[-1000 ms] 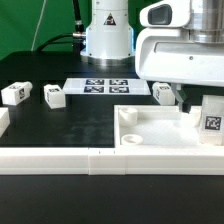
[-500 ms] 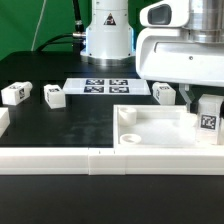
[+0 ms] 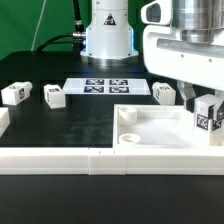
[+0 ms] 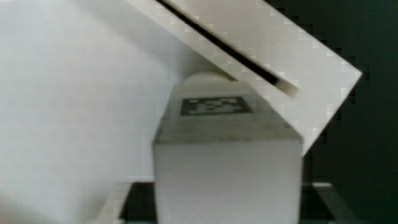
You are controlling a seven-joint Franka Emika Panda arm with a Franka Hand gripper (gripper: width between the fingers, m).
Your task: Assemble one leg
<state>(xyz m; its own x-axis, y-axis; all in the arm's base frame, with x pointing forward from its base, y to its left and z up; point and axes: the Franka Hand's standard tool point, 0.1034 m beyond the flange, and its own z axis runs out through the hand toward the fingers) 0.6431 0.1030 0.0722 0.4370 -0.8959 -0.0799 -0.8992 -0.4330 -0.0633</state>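
My gripper (image 3: 207,112) is shut on a white leg (image 3: 209,115) with a black-and-white tag and holds it upright over the near-right corner of the large flat white panel (image 3: 160,130) at the exterior view's right. In the wrist view the leg (image 4: 222,150) fills the middle, its tagged end against the panel's corner (image 4: 267,60); dark fingertips (image 4: 139,200) show at either side of it. Three more legs lie on the black table: two at the exterior view's left (image 3: 13,93) (image 3: 54,96) and one behind the panel (image 3: 165,93).
The marker board (image 3: 98,86) lies flat at the back in front of the arm's base (image 3: 107,35). A long white rail (image 3: 60,160) runs along the front edge. A round hole (image 3: 128,115) marks the panel's near-left corner.
The gripper has turned the held leg slightly and closed on it at the panel's near-right corner. The other legs have not moved.
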